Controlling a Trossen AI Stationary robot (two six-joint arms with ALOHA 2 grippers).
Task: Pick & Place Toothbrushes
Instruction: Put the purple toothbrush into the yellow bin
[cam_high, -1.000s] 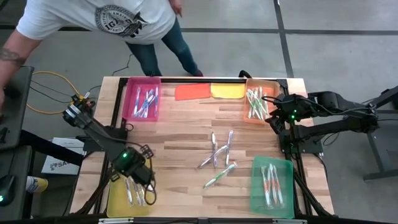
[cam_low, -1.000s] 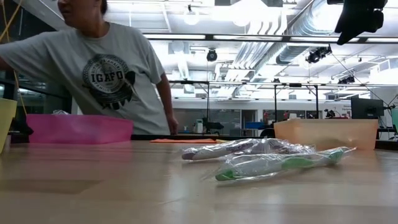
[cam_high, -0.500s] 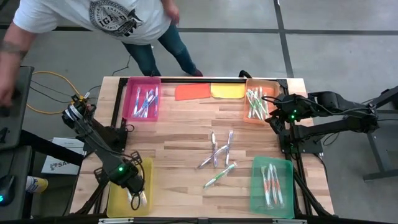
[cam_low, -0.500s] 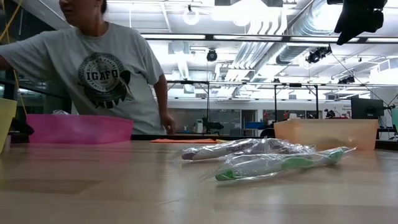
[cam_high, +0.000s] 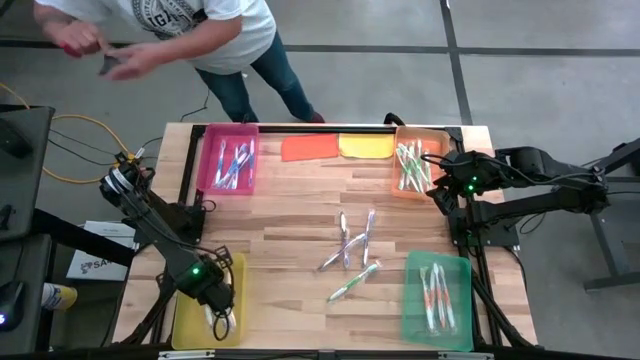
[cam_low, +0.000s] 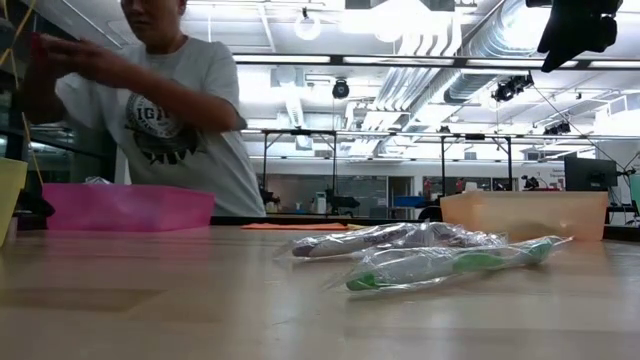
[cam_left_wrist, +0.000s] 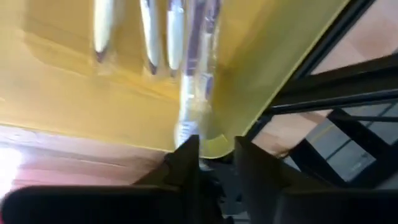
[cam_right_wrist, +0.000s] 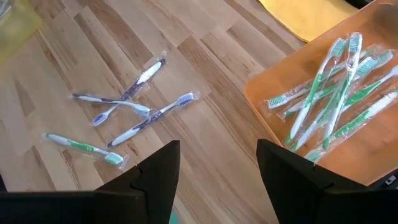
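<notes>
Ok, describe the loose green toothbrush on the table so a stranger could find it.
Start at the green tray in the high view. Beside it, four wrapped toothbrushes lie loose on the bare wood. The green toothbrush lies nearest that tray; its three neighbours are purple.

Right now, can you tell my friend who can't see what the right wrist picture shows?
Four wrapped toothbrushes lie loose on the wooden table, beside an orange tray holding green ones, with the right gripper open above.
</notes>
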